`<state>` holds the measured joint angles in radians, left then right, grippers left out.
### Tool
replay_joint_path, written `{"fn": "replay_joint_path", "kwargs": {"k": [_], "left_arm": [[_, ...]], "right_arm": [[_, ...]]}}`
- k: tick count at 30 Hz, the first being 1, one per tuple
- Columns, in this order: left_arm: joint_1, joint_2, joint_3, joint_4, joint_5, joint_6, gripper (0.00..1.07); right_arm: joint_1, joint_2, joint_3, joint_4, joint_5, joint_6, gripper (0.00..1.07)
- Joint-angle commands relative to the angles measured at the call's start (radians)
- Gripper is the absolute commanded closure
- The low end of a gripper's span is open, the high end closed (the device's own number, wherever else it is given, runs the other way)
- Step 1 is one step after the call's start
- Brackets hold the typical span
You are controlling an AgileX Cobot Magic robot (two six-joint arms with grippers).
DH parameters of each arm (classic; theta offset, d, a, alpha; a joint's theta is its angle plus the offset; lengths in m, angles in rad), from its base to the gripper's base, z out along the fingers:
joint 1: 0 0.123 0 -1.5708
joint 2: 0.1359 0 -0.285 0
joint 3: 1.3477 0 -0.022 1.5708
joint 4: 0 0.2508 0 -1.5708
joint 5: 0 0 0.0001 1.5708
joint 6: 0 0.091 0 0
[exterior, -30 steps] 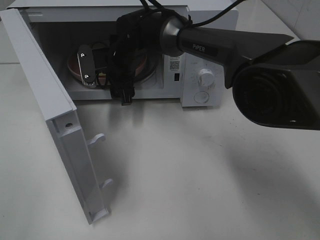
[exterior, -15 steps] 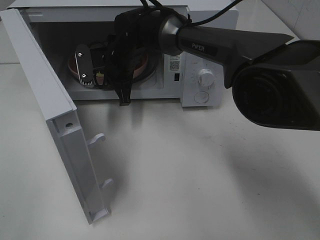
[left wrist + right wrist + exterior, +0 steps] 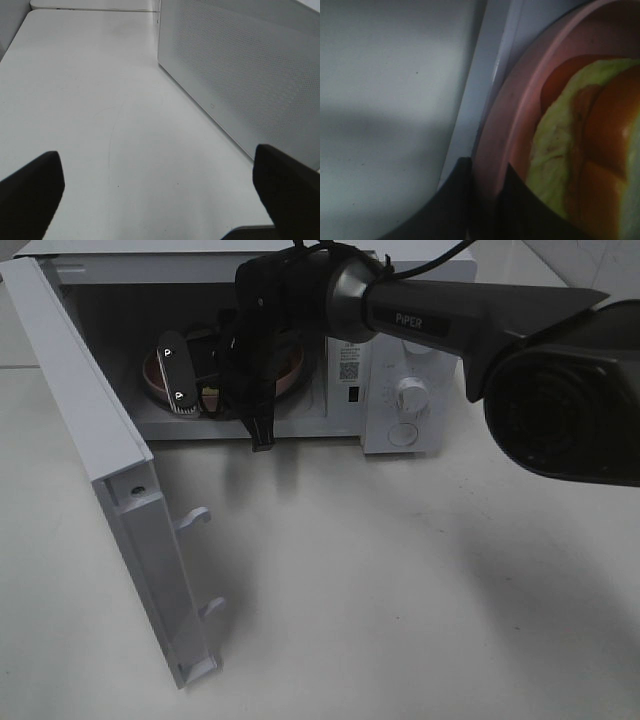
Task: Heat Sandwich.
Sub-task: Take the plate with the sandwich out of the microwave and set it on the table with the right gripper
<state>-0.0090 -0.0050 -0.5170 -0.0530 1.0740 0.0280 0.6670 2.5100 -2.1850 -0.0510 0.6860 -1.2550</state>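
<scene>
The sandwich [image 3: 585, 150], brown crust with a pale yellow-green filling, lies on a round pink plate [image 3: 520, 115] inside the open microwave [image 3: 400, 350]. My right gripper [image 3: 190, 398] reaches into the cavity. In the right wrist view its two dark fingers [image 3: 452, 205] pinch the plate's front rim, so it is shut on the plate. From the high camera only a sliver of the sandwich [image 3: 210, 395] shows beside the gripper body, with the plate [image 3: 292, 365] behind it. My left gripper [image 3: 160, 200] hovers open over bare table beside a white perforated panel [image 3: 240, 75].
The microwave door [image 3: 110, 470] swings out to the left front, its latch hooks [image 3: 195, 515] pointing into the table space. The control knobs [image 3: 410, 395] are on the microwave's right side. The right arm [image 3: 470, 325] crosses in front of the microwave from the right.
The right gripper's fingers have closed onto the plate's rim. Its wrist has shifted slightly right and tilted. The left gripper has stayed open.
</scene>
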Motion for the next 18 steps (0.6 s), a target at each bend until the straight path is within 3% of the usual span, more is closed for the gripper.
{"fn": "replay_joint_path", "kwargs": {"k": [1, 18], "left_arm": [[0.005, -0.005, 0.002, -0.002, -0.004, -0.007, 0.10], [0.005, -0.005, 0.002, -0.002, -0.004, -0.007, 0.10]], "right_arm": [[-0.002, -0.060, 0.091, 0.009, -0.004, -0.085, 1.07], [-0.030, -0.255, 0.353, 0.089, -0.150, -0.260, 1.07]]}}
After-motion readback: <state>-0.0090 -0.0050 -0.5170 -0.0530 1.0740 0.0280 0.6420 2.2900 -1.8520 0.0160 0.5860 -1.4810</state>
